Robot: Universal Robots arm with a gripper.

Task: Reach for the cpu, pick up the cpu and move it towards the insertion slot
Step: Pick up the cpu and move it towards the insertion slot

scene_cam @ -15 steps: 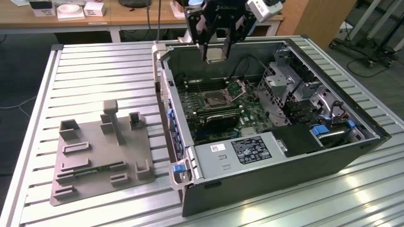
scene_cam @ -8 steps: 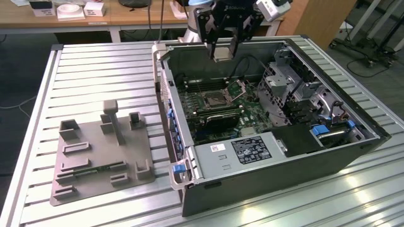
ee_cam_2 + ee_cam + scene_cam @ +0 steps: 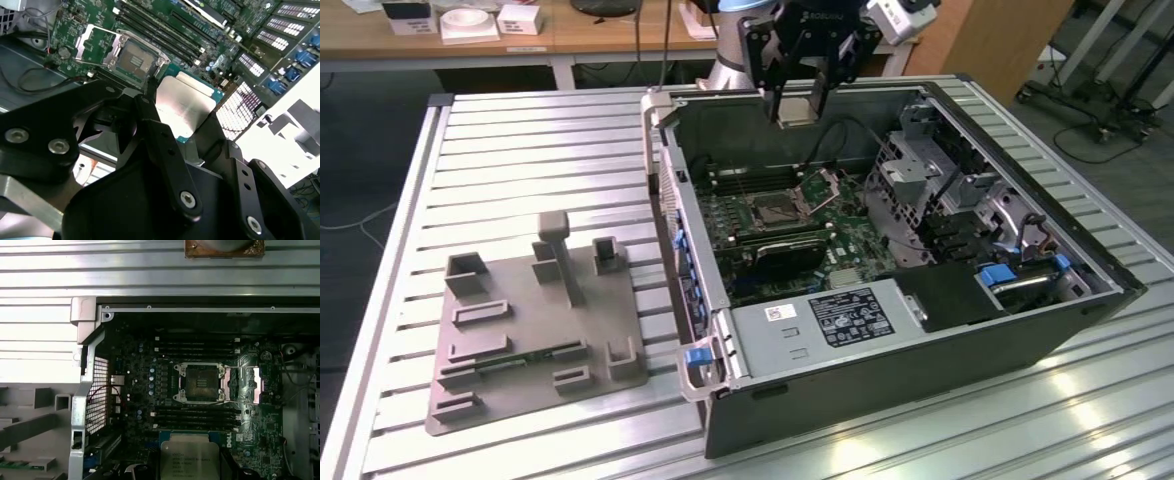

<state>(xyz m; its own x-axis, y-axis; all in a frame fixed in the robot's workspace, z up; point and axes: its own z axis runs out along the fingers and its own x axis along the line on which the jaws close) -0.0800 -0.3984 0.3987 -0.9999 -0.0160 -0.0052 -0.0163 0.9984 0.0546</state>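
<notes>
Cpu (image 3: 186,107) sits clamped by its edges in the black pincer (image 3: 180,125), metal top facing the second wrist view, so its underside stays clear. It hangs above the open computer case (image 3: 720,390), short of the insertion slot (image 3: 200,382), whose flap (image 3: 242,385) lies folded open to receive it.

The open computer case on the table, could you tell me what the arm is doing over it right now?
The gripper is holding the cpu between its fingers, raised above the open computer case, near the case's far wall in the exterior view. The insertion slot on the green motherboard is empty, its hinged metal flap swung open beside it. The chip is off the grey tray, which sits on the table at the exterior view's left, and is not yet in the socket.
</notes>
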